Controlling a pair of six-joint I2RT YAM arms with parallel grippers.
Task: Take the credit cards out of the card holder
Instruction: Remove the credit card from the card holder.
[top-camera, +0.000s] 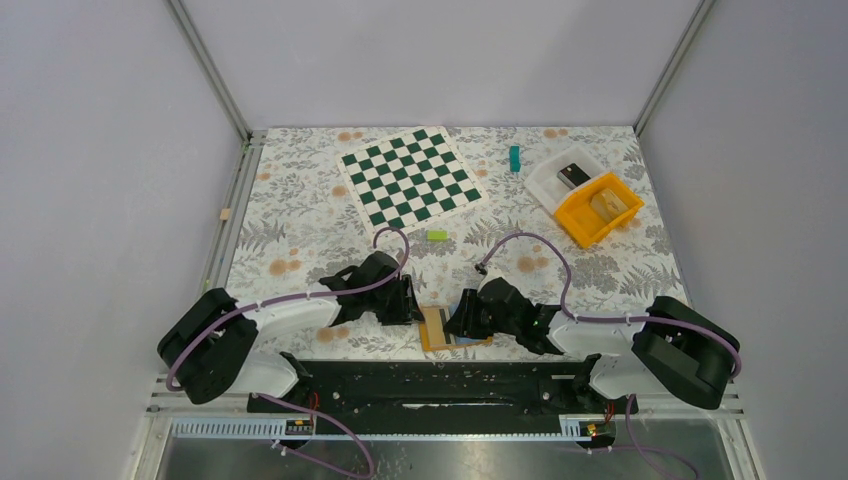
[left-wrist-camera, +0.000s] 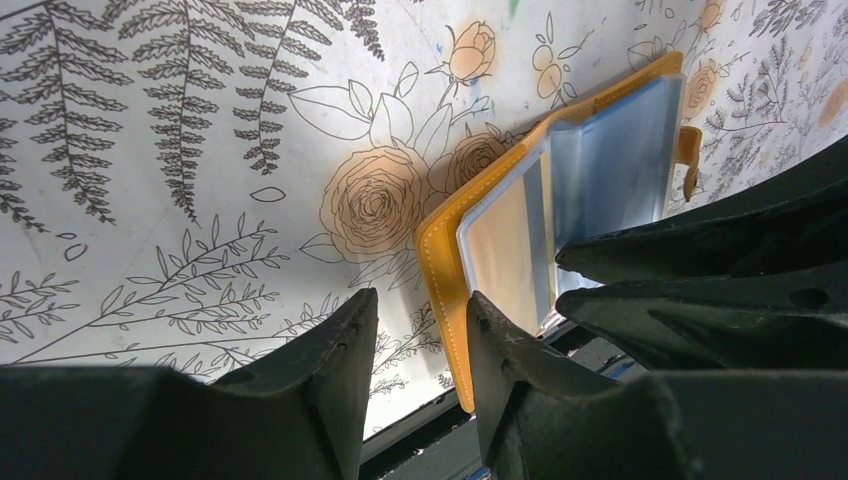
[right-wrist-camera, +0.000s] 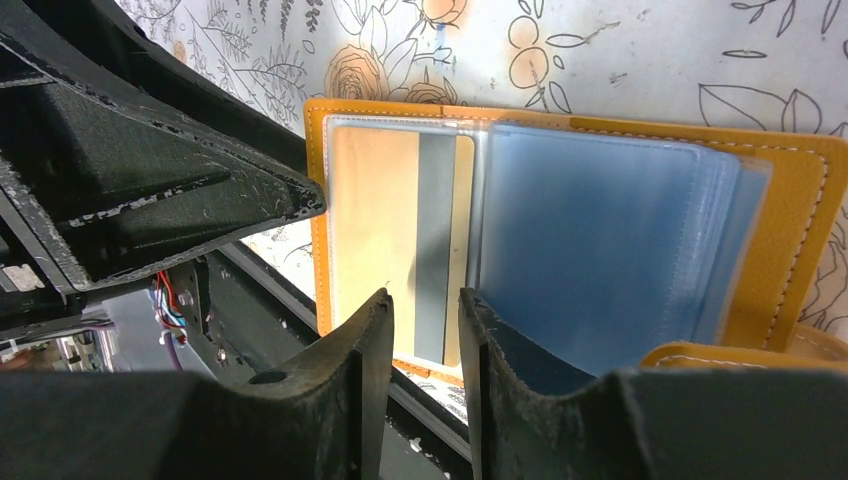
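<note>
Spacing between fingers and holder is what the coming pull turns on.

Left first: the left end effector (top-camera: 410, 303) sits low at the near edge of the surface (top-camera: 300, 240), jaws parted with a clear gap and gripping nothing. In its wrist view the card holder (left-wrist-camera: 445, 270) runs its orange left cover edge into that gap, just beside the inner finger. This arm looks placed to pin the cover.

Middle: the holder lies opened flat between the 2 arms, its spread running left-right and its spine running roughly from the near edge to the far one. Its left page carries 1 of the credit cards (right-wrist-camera: 375, 220) — tan face with a grey stripe, inside a clear sleeve — with its long axis parallel to the spine. The right page is a stack of bluish sleeves, contents unclear.

Right: the right end effector (right-wrist-camera: 418, 320) hovers just over that left-page card, jaws narrowly apart and empty. Its fingers point along the card's long axis, with the card's short end nearest the tips. Judged from this, the right arm is the nearer one for the draw — though which end of the sleeve is open cannot be told.
</note>
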